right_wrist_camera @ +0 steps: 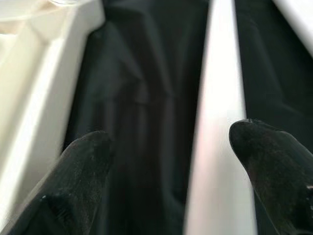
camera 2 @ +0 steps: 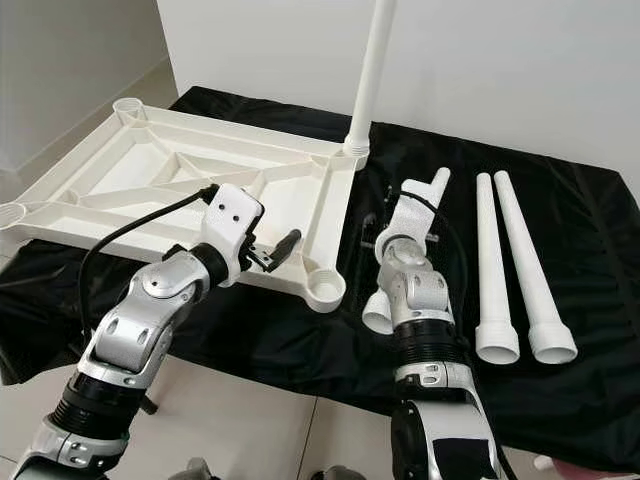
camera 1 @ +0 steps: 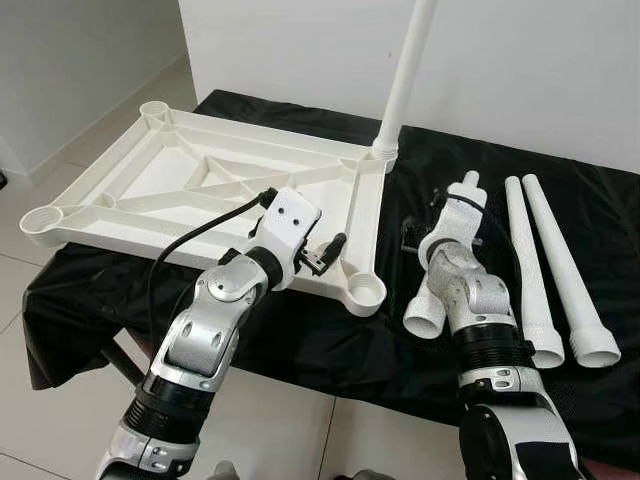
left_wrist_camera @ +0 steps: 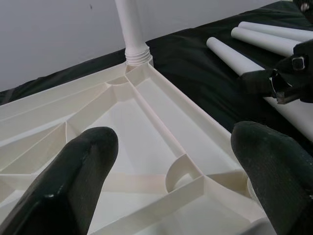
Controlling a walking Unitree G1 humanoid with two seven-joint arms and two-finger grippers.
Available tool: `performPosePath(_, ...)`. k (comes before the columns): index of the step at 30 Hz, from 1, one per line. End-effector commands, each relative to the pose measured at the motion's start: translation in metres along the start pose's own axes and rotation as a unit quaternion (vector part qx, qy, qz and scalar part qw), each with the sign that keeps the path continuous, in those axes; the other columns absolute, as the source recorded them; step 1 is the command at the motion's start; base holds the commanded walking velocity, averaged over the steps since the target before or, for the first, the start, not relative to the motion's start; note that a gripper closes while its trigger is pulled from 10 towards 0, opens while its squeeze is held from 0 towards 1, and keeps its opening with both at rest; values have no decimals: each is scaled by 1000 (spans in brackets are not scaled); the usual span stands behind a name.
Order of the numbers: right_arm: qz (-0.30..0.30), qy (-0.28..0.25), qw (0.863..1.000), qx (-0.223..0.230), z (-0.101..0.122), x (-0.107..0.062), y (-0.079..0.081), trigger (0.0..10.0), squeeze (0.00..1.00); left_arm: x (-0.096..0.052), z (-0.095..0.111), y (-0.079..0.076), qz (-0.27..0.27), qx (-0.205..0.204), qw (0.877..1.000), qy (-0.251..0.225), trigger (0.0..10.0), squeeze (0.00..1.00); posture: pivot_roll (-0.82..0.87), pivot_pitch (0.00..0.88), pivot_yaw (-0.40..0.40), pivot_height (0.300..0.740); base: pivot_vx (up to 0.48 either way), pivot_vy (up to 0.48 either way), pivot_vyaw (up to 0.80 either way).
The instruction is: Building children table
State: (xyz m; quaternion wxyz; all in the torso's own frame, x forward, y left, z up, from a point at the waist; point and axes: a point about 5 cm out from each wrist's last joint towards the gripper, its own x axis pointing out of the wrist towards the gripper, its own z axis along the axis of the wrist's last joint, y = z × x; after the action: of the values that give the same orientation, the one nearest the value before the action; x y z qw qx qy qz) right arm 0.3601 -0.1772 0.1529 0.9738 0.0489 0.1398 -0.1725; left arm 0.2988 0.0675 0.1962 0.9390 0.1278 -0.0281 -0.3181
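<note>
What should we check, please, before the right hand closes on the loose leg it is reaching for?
1. Right hand open over the nearest loose leg: ok, but the leg sits close to one finger, not centred.
2. Corner socket nearest the robot on the upturned tabletop free for a leg: ok.
3. First leg upright in the far corner socket: ok; how firmly it is seated, cannot tell.
4. Left hand open over the tabletop, ready to steady it: ok.
5. Two spare legs lying to the right on the black cloth, apart from the target: ok.
</note>
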Motion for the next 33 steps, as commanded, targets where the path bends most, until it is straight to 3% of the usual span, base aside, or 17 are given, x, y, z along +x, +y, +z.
performPosePath(1, -37, 16, 999, -10, -10, 2, -11, 10000, 0, -1, -2, -4, -9, -1, 1000, 6, 10000, 0, -16, 0, -40, 740, 0, 0, 0)
performPosePath(4, -74, 22, 997, -9, -12, 5, -23, 10000, 0, -1, -3, -3, -7, -2, 1000, 9, 10000, 0, -20, 0, -37, 740, 0, 0, 0)
performPosePath(8, -83, 53, 995, -4, -19, 6, -26, 10000, 0, -2, -3, -2, -6, -5, 1000, 9, 10000, 0, -19, 0, -37, 740, 0, 0, 0)
performPosePath(16, -46, 82, 996, -1, -28, 3, -12, 10000, 0, -4, -1, -2, -12, -3, 1000, 10, 10000, 0, -12, 0, -40, 740, 0, 0, 0)
performPosePath(20, -28, 105, 994, -12, -37, 0, -5, 10000, 0, -7, -1, -21, -66, -8, 998, 10, 10000, 0, -10, 0, -41, 740, 0, 0, 0)
performPosePath(26, -30, 103, 994, -26, -39, 0, -8, 10000, 0, -11, -8, -38, -113, -13, 993, 21, 10000, 0, -14, 0, -40, 740, 0, 0, 0)
performPosePath(33, -45, 119, 992, -20, -42, 1, -16, 10000, 0, -13, -10, -42, -129, -11, 991, 27, 10000, 0, -22, 0, -34, 740, 0, 0, 0)
